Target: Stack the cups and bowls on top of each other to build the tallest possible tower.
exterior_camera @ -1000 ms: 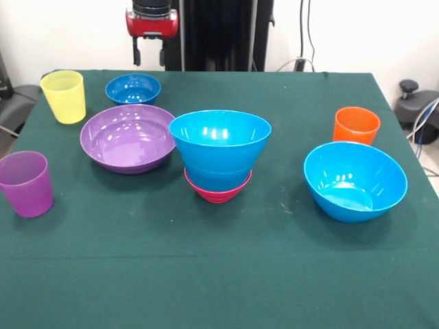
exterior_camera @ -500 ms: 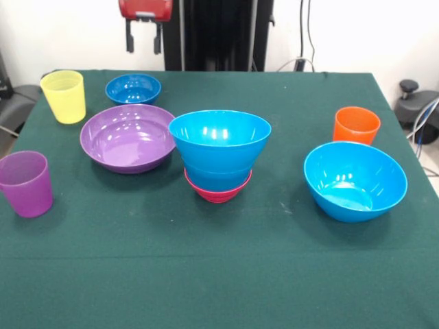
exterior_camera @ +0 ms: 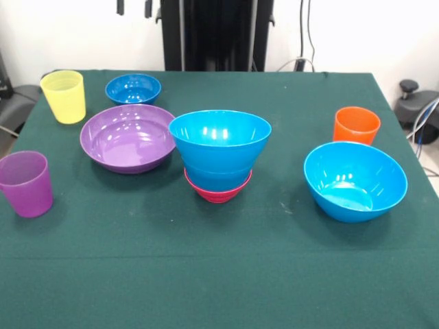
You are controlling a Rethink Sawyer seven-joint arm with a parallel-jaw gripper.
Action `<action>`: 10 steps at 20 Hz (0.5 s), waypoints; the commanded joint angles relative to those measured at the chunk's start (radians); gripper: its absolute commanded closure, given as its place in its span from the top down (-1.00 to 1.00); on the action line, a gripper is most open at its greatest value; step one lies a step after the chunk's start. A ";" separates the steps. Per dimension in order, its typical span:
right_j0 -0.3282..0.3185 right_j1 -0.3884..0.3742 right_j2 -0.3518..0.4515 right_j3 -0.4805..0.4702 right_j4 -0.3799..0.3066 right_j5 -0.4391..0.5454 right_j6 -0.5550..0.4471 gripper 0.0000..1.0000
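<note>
The tower stands mid-table: a small magenta bowl point(exterior_camera: 217, 190) at the base with blue bowls point(exterior_camera: 219, 145) nested in it. A wide purple bowl point(exterior_camera: 127, 137) and a small dark blue bowl point(exterior_camera: 133, 88) lie to its left. A yellow cup point(exterior_camera: 63, 96) stands at the far left, a purple cup point(exterior_camera: 26, 183) at the near left. An orange cup point(exterior_camera: 357, 125) and a large blue bowl point(exterior_camera: 355, 179) are at the right. Only the tips of my gripper point(exterior_camera: 134, 7) show at the top edge, apart and empty, high above the dark blue bowl.
A dark green cloth point(exterior_camera: 219, 274) covers the table. The black pedestal point(exterior_camera: 216, 34) stands at the far side. Cables and a black fitting point(exterior_camera: 410, 89) are off the table's right edge.
The gripper has risen and shifted left in the picture; its red wrist has left the frame, and only the fingertips remain. The cups and bowls have not moved.
</note>
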 commanded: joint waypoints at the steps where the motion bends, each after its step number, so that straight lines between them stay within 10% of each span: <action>1: 0.012 0.112 0.138 -0.048 0.054 0.065 0.101 1.00; 10: 0.096 0.314 0.049 -0.149 0.154 -0.056 0.046 1.00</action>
